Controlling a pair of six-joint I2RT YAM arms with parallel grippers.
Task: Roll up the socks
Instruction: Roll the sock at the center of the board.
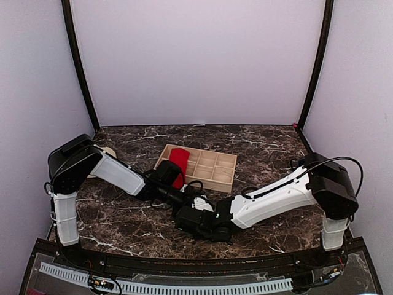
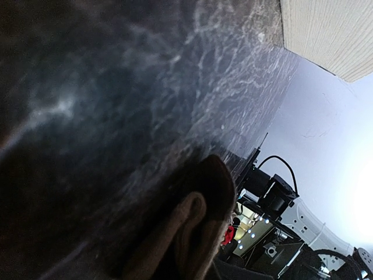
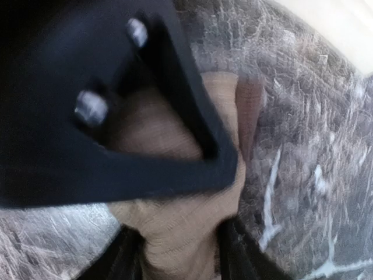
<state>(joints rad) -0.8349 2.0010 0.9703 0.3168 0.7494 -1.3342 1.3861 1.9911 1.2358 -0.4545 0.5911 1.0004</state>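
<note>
tan sock [image 3: 175, 221]: lies on the dark marble table top [image 1: 276, 147] at the near centre, partly folded on itself, with both arms meeting over it. red sock [image 1: 179, 161]: lies in the left end of the wooden divided tray [image 1: 218, 167], well apart, and looks finished. left gripper [image 1: 189, 204]: closed, and by the fold of tan cloth rising close under its camera it seems to pinch the sock. right gripper [image 3: 178, 259]: a dark finger stands on each side of the sock, but whether they press or stand clear cannot be told. step in hand, as judged: rolling the tan sock. the next move likely calls for one pincer to pin the roll while the other takes a fresh hold and turns it on. hidden: from above the grippers cover the sock entirely. both wrist views are blurred, and a black finger crosses the right one, so how far the roll has got is unclear.
</note>
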